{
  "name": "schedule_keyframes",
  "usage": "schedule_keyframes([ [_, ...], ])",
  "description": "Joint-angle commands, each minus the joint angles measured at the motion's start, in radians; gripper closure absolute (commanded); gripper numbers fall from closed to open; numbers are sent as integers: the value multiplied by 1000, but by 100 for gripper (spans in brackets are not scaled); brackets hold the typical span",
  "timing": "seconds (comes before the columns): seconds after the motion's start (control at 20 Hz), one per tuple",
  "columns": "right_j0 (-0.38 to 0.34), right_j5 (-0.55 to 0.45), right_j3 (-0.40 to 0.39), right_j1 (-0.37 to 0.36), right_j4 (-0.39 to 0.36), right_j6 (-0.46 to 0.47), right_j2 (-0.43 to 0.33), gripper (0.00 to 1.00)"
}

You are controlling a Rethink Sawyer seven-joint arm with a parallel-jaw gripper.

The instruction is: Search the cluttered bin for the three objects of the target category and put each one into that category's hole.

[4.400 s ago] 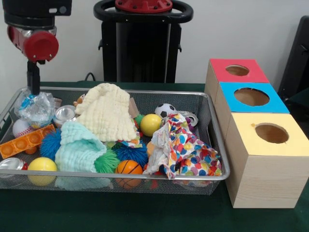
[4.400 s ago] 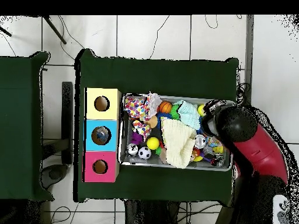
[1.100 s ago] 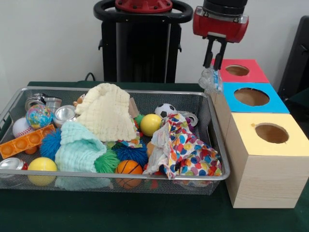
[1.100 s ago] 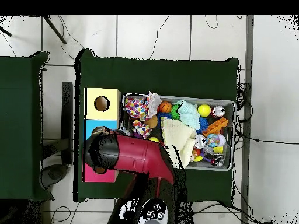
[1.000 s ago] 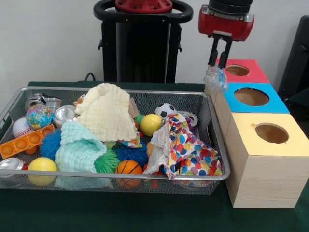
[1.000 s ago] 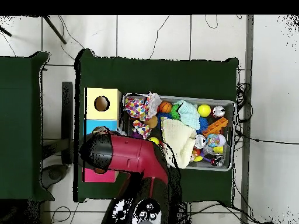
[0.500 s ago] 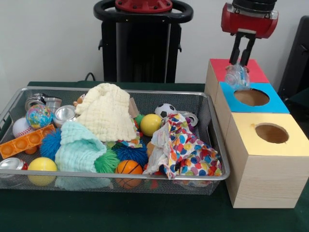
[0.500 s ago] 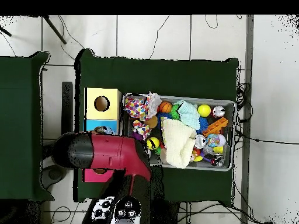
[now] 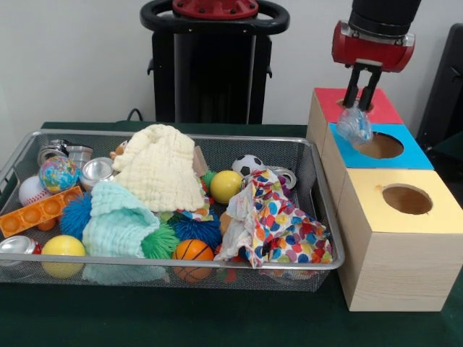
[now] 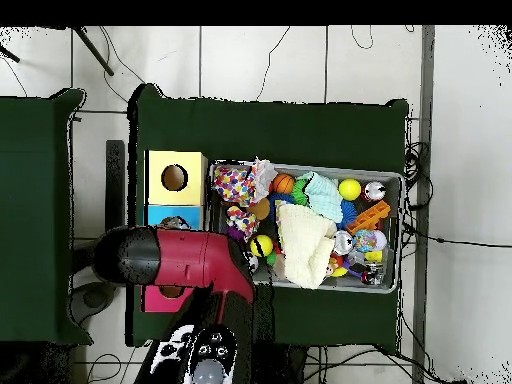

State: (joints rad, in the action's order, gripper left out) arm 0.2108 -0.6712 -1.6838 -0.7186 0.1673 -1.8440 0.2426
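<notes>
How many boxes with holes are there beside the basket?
3, in a row beside the wire basket: the yellow-topped box nearest the camera, the blue-topped box in the middle, and the red-topped box farthest back. None appears hidden.

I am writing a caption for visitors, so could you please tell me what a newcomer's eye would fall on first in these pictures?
First, the red gripper at the upper right of the front view, holding a crumpled clear plastic bottle over the blue box, at the rim of its hole. Next, the wire bin on the left, heaped with cloths and balls, above all the cream cloth and the colourful spotted cloth.
</notes>
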Motion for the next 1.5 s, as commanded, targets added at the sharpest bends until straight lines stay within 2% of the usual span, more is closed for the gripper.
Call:
schedule_keyframes([
  [0.05,-9,51,44,92,32,-252,-26,100],
  [0.4,8,5,94,109,45,-264,-12,100],
  [0.8,-2,29,110,135,61,-248,-19,100],
  [1.05,15,42,93,131,70,-259,-11,100],
  [1.5,34,80,8,91,91,-259,-17,100],
])
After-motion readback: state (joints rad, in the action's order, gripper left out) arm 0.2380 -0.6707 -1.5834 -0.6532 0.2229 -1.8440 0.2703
